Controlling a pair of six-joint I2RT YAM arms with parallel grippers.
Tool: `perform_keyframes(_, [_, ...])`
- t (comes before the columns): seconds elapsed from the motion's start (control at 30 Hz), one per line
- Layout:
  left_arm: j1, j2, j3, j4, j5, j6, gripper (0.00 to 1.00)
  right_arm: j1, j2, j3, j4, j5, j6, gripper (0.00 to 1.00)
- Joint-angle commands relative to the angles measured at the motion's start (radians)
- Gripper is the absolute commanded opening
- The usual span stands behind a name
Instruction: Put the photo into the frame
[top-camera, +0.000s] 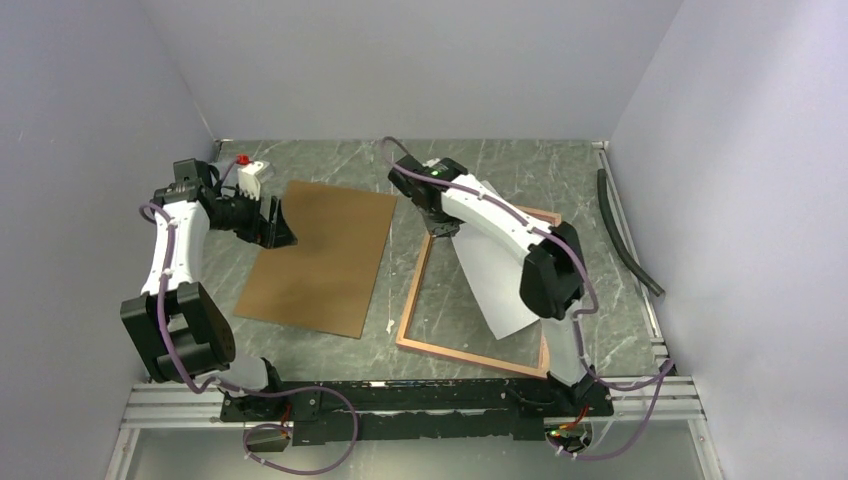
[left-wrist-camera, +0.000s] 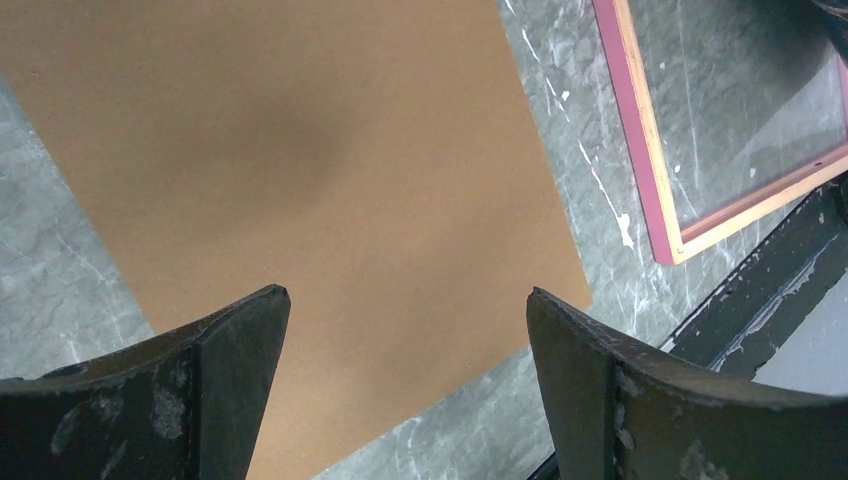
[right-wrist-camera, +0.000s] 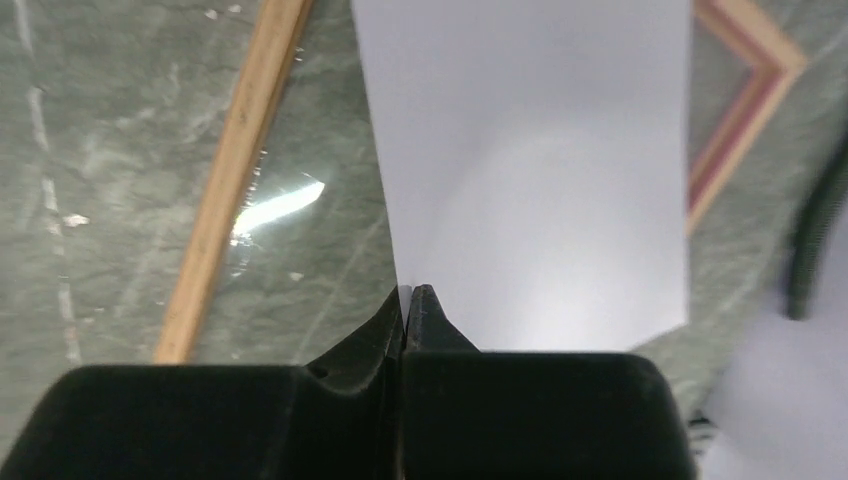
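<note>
Photo (top-camera: 495, 280) (right-wrist-camera: 540, 180): is showing only its plain white side, faintly shiny and slightly bowed; the printed side is facing away.
Photo's place: is hanging aslant over the opening of the frame (top-camera: 414, 292) (left-wrist-camera: 640, 130) (right-wrist-camera: 235, 170), held by one edge; whether its free end is touching the pane I cannot tell.
Right fingers (right-wrist-camera: 432, 322): are pressing shut on the photo's edge.
Frame: is lying flat on the tabletop (top-camera: 520, 170), tan rails facing up with pink showing along them, its clear pane catching light.
Left fingers (left-wrist-camera: 230, 345): are standing wide apart, gripping nothing, hovering over the backing board (top-camera: 320, 260) (left-wrist-camera: 300, 180).
Backing board: plain brown, is lying flat beside the frame, apart from it.
</note>
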Motion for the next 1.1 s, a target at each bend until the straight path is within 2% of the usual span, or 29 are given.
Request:
perform_keyframes(0.0, [-0.003,-0.079,-0.025,0.018,0.015,0.040,0.94,-0.062,-0.167,-0.149,0.304,-0.207,0.147,0.00])
perform_keyframes(0.1, [-0.004,-0.090,-0.039,0.019,0.012,0.050,0.94,-0.097,-0.197,-0.241,0.425,-0.354,0.257,0.00])
perform_keyframes(0.23, [-0.004,-0.100,-0.053,0.019,0.006,0.066,0.94,-0.112,-0.149,-0.200,0.406,-0.392,0.390,0.00])
perform_keyframes(0.33, [-0.004,-0.105,-0.056,0.028,-0.004,0.062,0.94,-0.114,-0.170,-0.243,0.475,-0.385,0.511,0.00])
perform_keyframes(0.47, [-0.004,-0.097,-0.053,0.019,0.002,0.070,0.94,-0.116,-0.150,-0.239,0.458,-0.374,0.619,0.00])
perform_keyframes(0.57, [-0.004,-0.094,-0.057,0.021,0.004,0.076,0.94,-0.119,-0.162,-0.258,0.442,-0.349,0.655,0.00])
perform_keyframes(0.83, [-0.003,-0.086,-0.084,0.046,0.018,0.073,0.94,-0.137,-0.324,-0.469,0.469,-0.247,0.717,0.00])
perform_keyframes(1.07, [-0.011,-0.087,-0.103,0.056,0.022,0.076,0.94,-0.157,-0.400,-0.580,0.483,-0.193,0.792,0.00])
